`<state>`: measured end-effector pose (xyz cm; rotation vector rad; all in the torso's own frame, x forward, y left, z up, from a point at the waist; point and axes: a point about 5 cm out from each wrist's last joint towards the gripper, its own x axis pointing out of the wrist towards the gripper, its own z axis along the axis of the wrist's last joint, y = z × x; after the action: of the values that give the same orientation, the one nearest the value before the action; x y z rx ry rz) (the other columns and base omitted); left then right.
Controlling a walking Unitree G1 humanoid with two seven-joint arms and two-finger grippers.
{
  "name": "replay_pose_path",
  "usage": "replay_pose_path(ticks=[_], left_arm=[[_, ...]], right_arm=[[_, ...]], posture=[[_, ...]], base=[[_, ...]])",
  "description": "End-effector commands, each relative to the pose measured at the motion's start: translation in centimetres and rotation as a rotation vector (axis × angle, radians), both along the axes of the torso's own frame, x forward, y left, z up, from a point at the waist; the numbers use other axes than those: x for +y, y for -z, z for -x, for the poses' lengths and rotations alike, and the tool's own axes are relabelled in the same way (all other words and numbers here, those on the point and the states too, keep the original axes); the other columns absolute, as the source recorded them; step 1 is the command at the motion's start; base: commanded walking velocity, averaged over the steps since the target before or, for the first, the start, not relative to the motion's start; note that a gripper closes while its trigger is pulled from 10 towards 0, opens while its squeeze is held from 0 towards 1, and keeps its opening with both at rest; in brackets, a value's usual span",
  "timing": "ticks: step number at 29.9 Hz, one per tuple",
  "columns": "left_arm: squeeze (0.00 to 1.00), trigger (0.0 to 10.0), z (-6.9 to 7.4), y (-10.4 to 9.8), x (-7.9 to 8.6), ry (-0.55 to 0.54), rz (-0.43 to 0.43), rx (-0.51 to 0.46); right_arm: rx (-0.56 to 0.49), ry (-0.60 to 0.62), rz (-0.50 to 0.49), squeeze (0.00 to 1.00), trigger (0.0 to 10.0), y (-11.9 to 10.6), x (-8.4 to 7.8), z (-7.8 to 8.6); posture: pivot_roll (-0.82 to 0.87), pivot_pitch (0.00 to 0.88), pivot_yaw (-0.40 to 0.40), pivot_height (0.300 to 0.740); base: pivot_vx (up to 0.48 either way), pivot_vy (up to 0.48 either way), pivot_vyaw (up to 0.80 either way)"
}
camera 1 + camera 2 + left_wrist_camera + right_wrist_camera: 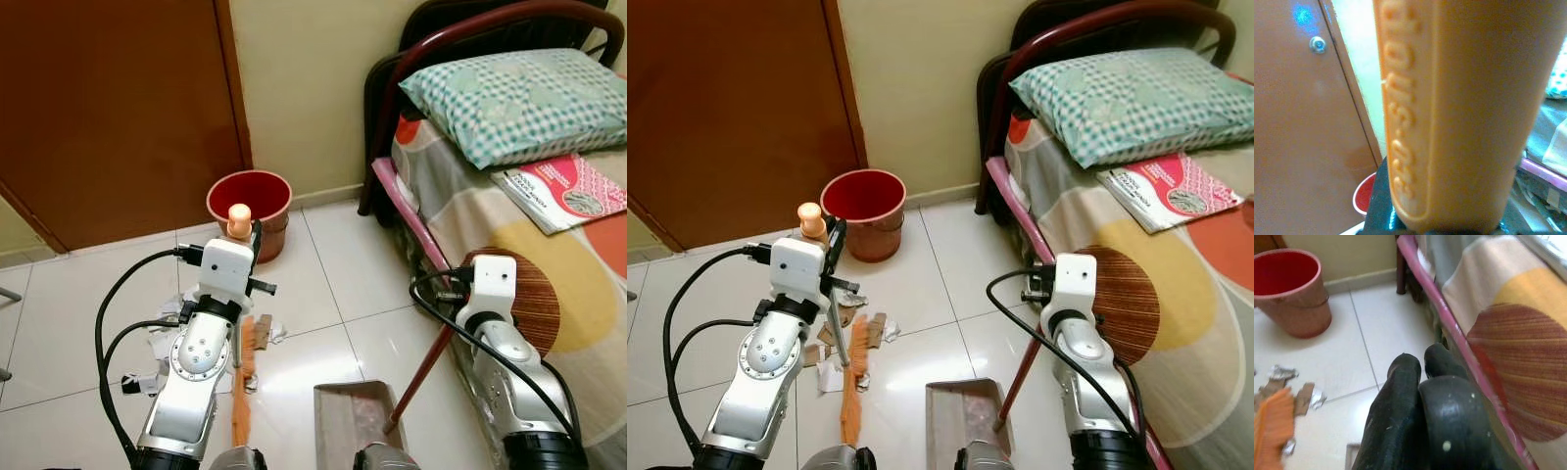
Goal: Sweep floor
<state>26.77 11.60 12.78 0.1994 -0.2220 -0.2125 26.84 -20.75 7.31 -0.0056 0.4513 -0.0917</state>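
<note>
With the left tool (pixel 247 238) pinching the orange broom (pixel 241 392) and the right tool (pixel 1422 367) pressed together on the dustpan handle (pixel 423 367), sweeping is mid-step: next, brush the paper scraps (pixel 838 338) below toward the dustpan (pixel 355 416).

The broom handle (pixel 1449 112) sits so close to the left wrist camera that it is blurred, its raised lettering only partly legible. The left gripper (pixel 245 235) is largely masked by its own white wrist housing; finger position cannot be confirmed. The dustpan (pixel 965 421) is cut off by the lower edge, its handle end hidden. The right gripper (pixel 1418 369) is out of focus, its base cropped. The bed (pixel 460 176) runs off the right edge. Paper scraps (pixel 847 313) are partly hidden behind the left arm.
</note>
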Motion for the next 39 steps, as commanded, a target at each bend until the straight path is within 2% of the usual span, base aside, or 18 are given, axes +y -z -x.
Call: replay_pose_path(ticks=[1,4,11,13,14,17,18,19,23,27,29,33,39], left_arm=[[0.00,10.0,-0.1,-0.7,-0.2,0.016,0.005,-0.036],[0.00,10.0,0.1,-0.4,0.1,0.010,0.004,-0.024],[0.00,10.0,-0.1,-0.5,0.2,0.002,0.009,-0.023],[0.00,10.0,-0.2,-0.5,0.1,0.004,0.013,-0.022],[0.00,10.0,-0.2,-0.4,0.0,0.008,0.016,-0.020],[0.00,10.0,-0.3,-0.5,-0.3,0.020,0.025,-0.017],[0.00,10.0,-0.3,-0.5,-0.3,0.020,0.025,-0.017],[0.00,10.0,-0.4,-0.6,-0.5,0.025,0.026,-0.019],[0.00,10.0,-0.6,-0.9,-0.7,0.038,0.031,-0.023],[0.00,10.0,-0.6,-1.4,-0.9,0.051,0.032,-0.034],[0.00,10.0,-0.6,-1.7,-0.5,0.035,0.036,-0.031],[0.00,10.0,-0.2,-1.9,-0.3,0.030,0.053,-0.027],[0.00,10.0,-0.2,-3.0,-1.0,0.044,0.106,-0.032]], right_arm=[[0.133,-0.032,-0.033,0.00,10.0,1.4,0.0,1.3],[0.156,-0.104,-0.026,0.00,10.0,0.8,-0.1,1.7],[0.175,-0.123,-0.045,0.00,10.0,0.3,0.1,1.6],[0.098,-0.056,-0.057,0.00,10.0,-0.4,0.0,0.6],[0.024,0.000,-0.047,0.00,10.0,-1.2,-0.2,-0.3],[-0.090,0.105,0.043,0.00,10.0,-2.1,-0.5,-1.7],[-0.090,0.105,0.043,0.00,10.0,-2.1,-0.5,-1.7],[-0.146,0.164,0.010,0.00,10.0,-2.4,-0.4,-2.3],[-0.189,0.174,0.010,0.00,10.0,-2.6,0.4,-3.2],[-0.241,0.173,0.013,0.00,10.0,-2.3,2.0,-4.5],[-0.288,0.145,0.031,0.00,10.0,-2.3,3.4,-5.4],[-0.301,0.121,0.047,0.00,10.0,-2.0,4.5,-5.7],[-0.291,0.090,0.101,0.00,10.0,-0.8,6.6,-6.0]], posture=[[-0.09,0.105,-0.015,0.740],[-0.09,0.107,-0.021,0.740],[-0.09,0.107,-0.024,0.740],[-0.09,0.106,-0.018,0.740],[-0.09,0.105,-0.014,0.740],[-0.09,0.105,-0.014,0.740],[-0.09,0.105,-0.014,0.740],[-0.08,0.103,-0.002,0.740],[-0.07,0.104,0.002,0.740],[-0.03,0.111,0.000,0.740],[-0.01,0.119,0.001,0.740],[0.01,0.138,0.006,0.740],[0.04,0.154,0.011,0.740]], base=[[0.000,0.000,0.00],[0.000,0.000,0.00],[0.000,0.000,0.00],[0.000,0.000,0.00],[0.000,0.000,0.00],[0.000,0.000,0.00],[0.000,0.000,0.00],[0.000,0.000,0.00],[0.000,0.000,0.00],[0.000,0.000,0.00],[0.000,0.000,0.00],[0.000,0.000,0.00],[0.000,0.000,0.00]])
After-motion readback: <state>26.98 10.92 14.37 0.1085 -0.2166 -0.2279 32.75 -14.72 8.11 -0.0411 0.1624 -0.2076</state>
